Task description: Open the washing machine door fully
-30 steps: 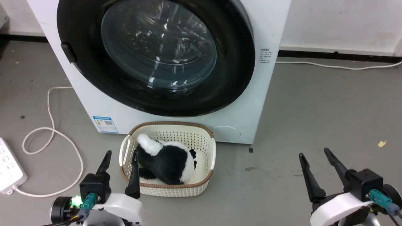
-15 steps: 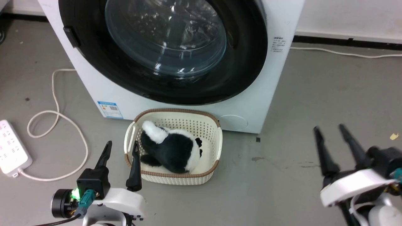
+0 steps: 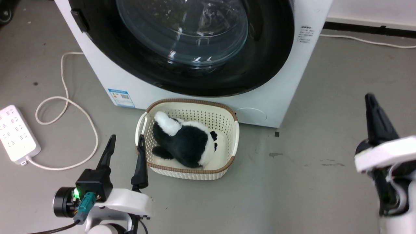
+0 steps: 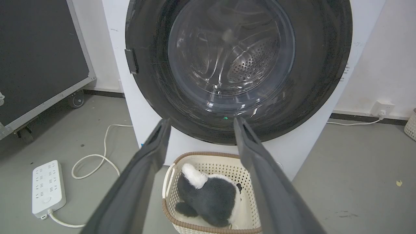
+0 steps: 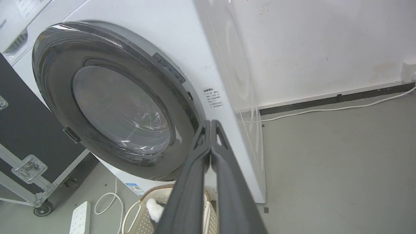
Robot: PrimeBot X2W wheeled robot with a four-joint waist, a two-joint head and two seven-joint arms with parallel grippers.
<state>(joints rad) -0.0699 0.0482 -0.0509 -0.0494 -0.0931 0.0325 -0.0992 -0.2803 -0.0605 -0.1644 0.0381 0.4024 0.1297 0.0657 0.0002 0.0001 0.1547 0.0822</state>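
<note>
The washing machine door (image 3: 266, 65) is a glossy black disc with a clear glass bowl, lying flat against the white machine; its top is cut off in the head view. A small black handle (image 3: 79, 19) sits on its left edge. My left gripper (image 3: 126, 138) is open and empty low on the left, beside the basket. In its wrist view the door (image 4: 318, 65) stands ahead beyond the gripper (image 4: 202, 119). My right gripper (image 3: 369, 97) is raised at the right, shut on nothing, apart from the machine. Its wrist view shows the door (image 5: 55, 65) from the side past the gripper (image 5: 211, 122).
A cream basket (image 3: 188, 170) holding a black and white plush toy (image 3: 185, 143) sits on the floor just before the machine. A white power strip (image 3: 16, 133) and looped cable (image 3: 65, 107) lie at the left. A black wheeled case (image 4: 39, 58) stands left of the machine.
The head camera has shifted, so the machine and basket sit further right in the picture. My right gripper has risen, turned and gone from open to shut. The left gripper is unchanged.
</note>
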